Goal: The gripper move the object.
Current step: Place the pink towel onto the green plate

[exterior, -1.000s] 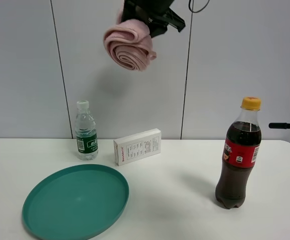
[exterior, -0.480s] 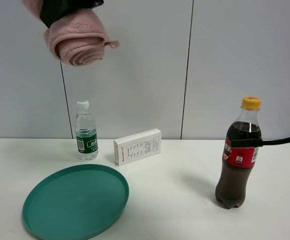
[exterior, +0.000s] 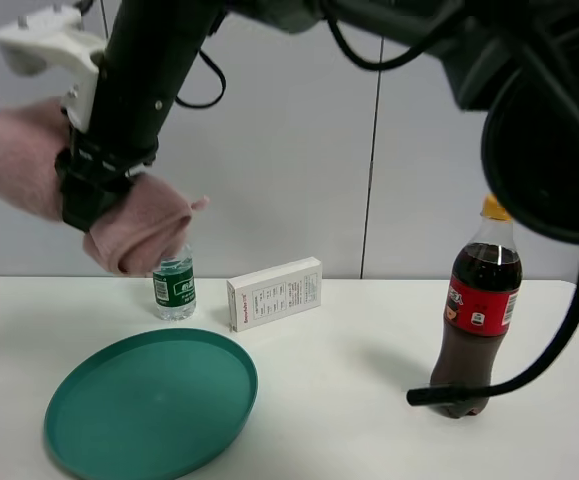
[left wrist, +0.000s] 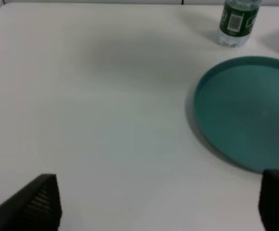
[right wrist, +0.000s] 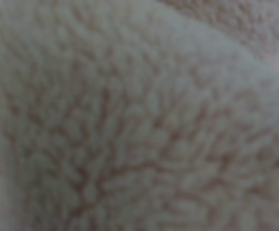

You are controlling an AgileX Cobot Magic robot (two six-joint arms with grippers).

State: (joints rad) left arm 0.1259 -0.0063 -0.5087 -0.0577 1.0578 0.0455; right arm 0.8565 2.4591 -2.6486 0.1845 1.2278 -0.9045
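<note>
The pink rolled towel (exterior: 137, 231) hangs in the air at the left of the exterior view, above the far edge of the green plate (exterior: 149, 400). My right gripper (exterior: 89, 195) reaches across from the upper right and is shut around the towel's middle. The towel's pink pile (right wrist: 139, 115) fills the whole right wrist view. My left gripper (left wrist: 158, 207) is open and empty above bare table; only its two black fingertips (left wrist: 33, 204) show. It does not show in the exterior view.
A small water bottle (exterior: 174, 285) stands behind the plate, partly hidden by the towel. A white box (exterior: 274, 292) lies at mid table and a cola bottle (exterior: 474, 320) stands at the right. A black cable (exterior: 529, 375) loops down beside the cola bottle.
My right arm has swung the towel from the top middle to the left and down, to just above the water bottle. The arm now crosses the upper part of the view.
</note>
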